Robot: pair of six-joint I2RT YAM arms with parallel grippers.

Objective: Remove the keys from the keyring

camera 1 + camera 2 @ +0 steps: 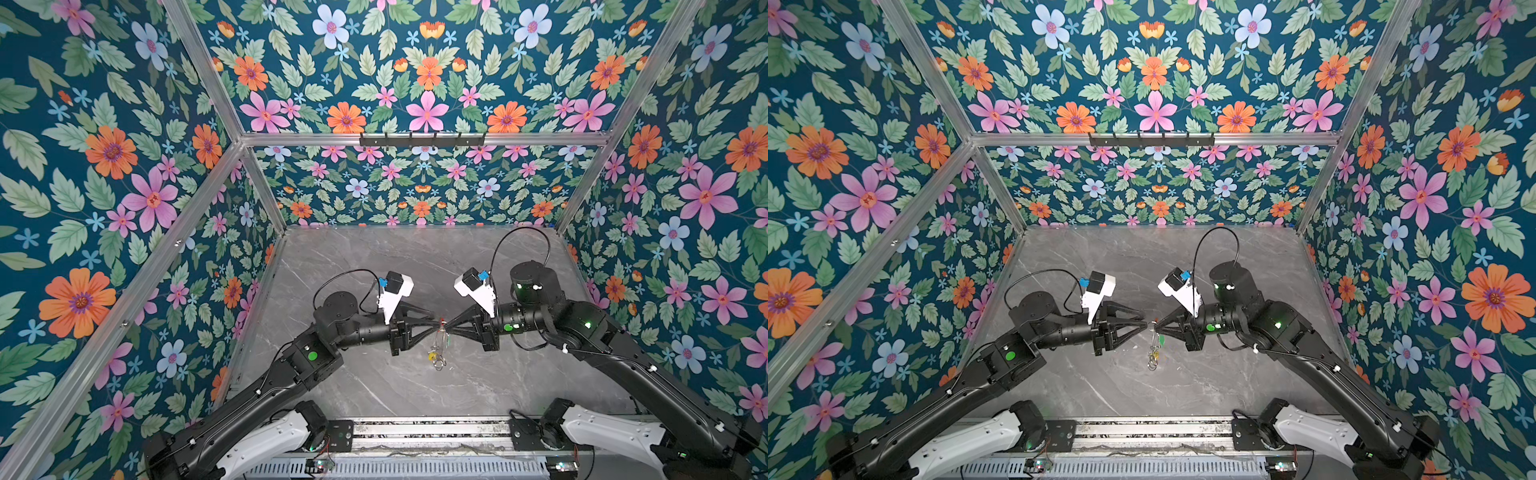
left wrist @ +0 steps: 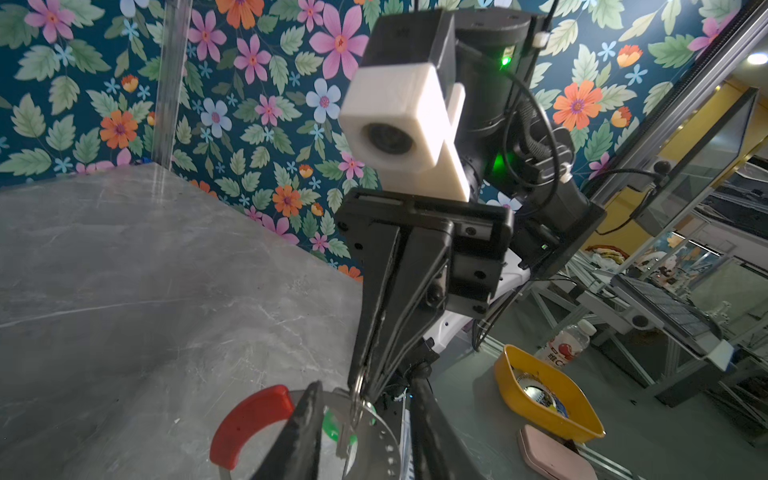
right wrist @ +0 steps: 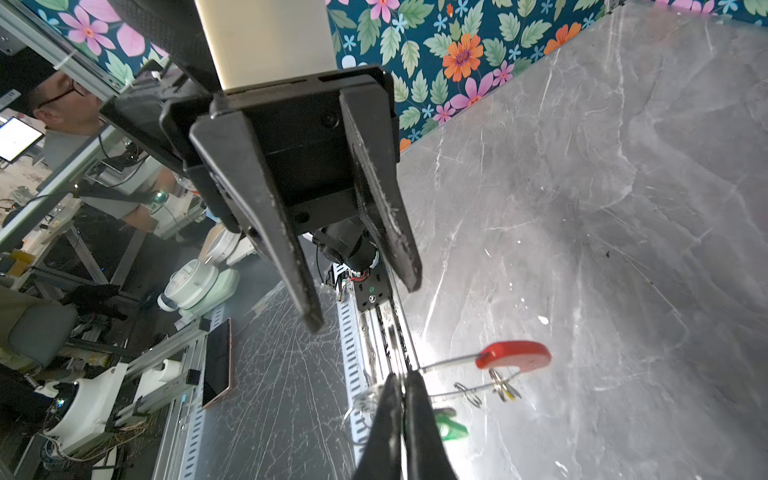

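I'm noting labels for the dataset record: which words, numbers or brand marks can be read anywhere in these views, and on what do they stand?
"维C": red-and-white label of the plastic bottle beside the yellow tub, left wrist view; its other print is blurred.
The monitor in the right wrist view: too small to read.
The green tag and the red sleeve of the keyring: no print visible.
Both top views: nothing readable.

Grey marble-veined tabletop (image 1: 374, 266) bears a few small white flecks (image 3: 542, 320).
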